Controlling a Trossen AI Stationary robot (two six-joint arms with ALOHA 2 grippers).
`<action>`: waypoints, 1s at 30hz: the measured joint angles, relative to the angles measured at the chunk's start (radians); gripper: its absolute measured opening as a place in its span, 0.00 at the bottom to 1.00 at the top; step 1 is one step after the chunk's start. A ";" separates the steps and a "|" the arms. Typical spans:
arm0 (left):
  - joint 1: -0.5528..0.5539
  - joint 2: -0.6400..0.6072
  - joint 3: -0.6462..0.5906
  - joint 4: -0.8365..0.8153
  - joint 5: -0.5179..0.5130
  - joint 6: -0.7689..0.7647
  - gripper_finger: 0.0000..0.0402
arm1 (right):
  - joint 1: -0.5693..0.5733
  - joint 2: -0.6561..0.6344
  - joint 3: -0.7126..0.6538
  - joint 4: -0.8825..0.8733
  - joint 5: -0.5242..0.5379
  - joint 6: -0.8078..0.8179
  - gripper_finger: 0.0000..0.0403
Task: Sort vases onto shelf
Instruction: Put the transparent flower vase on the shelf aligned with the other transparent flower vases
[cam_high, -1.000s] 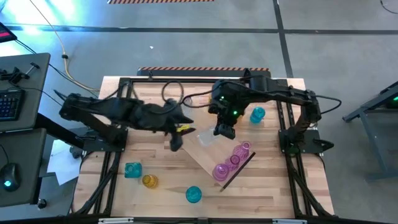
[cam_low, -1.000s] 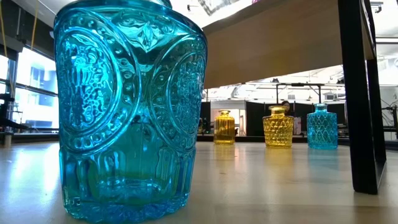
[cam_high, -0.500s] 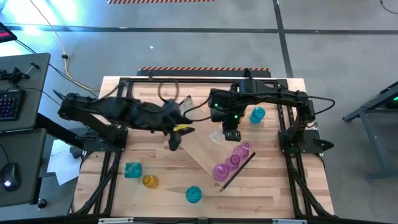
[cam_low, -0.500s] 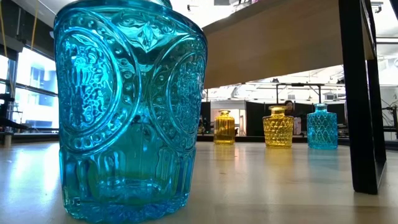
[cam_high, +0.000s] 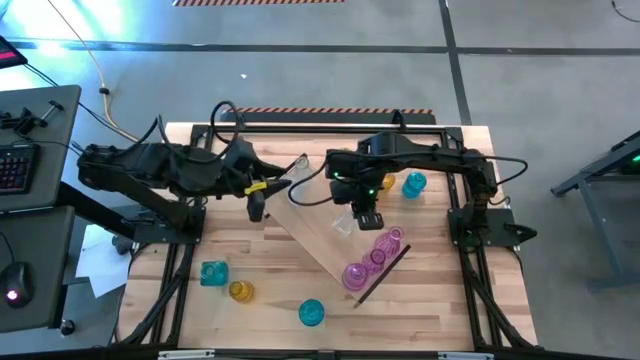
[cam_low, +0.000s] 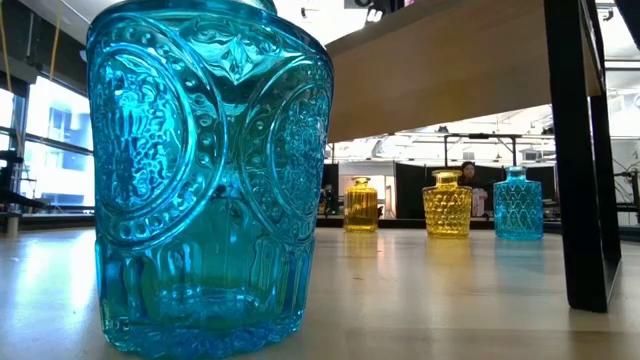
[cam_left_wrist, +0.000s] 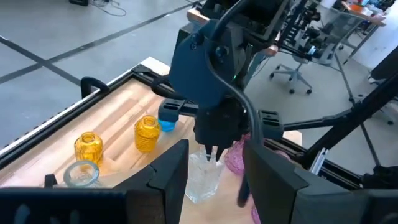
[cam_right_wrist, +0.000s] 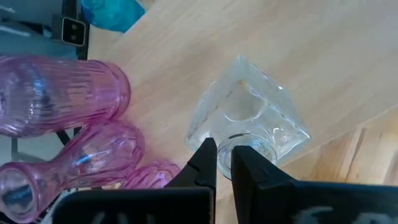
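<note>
Placement is in hand: the right gripper (cam_right_wrist: 224, 163) pinches the rim of the clear faceted glass vase (cam_right_wrist: 249, 121) standing on the long light-wood shelf (cam_high: 315, 235) near the pink ribbed vases (cam_right_wrist: 59, 112). Releasing comes next. The left gripper (cam_left_wrist: 214, 171), fingers apart and empty, hovers beside the shelf.

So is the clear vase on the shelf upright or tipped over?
Upright: the clear vase stands on the shelf, with the right end effector pinching its rim.

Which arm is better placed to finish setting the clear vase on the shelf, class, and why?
The right. Its gripper pinches the neck of the clear vase directly over the shelf beside the pink vases. The left gripper sits off the shelf's end, empty.
</note>
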 joint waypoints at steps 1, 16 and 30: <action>0.000 0.005 0.000 0.000 -0.001 0.000 0.36 | 0.000 0.000 0.000 0.001 0.000 -0.011 0.00; 0.000 0.025 0.000 -0.009 0.008 0.000 0.36 | 0.000 -0.007 0.031 0.118 -0.023 -0.034 0.20; 0.016 0.066 0.000 0.013 0.178 0.012 0.36 | -0.019 -0.010 0.215 -0.002 0.302 0.071 0.15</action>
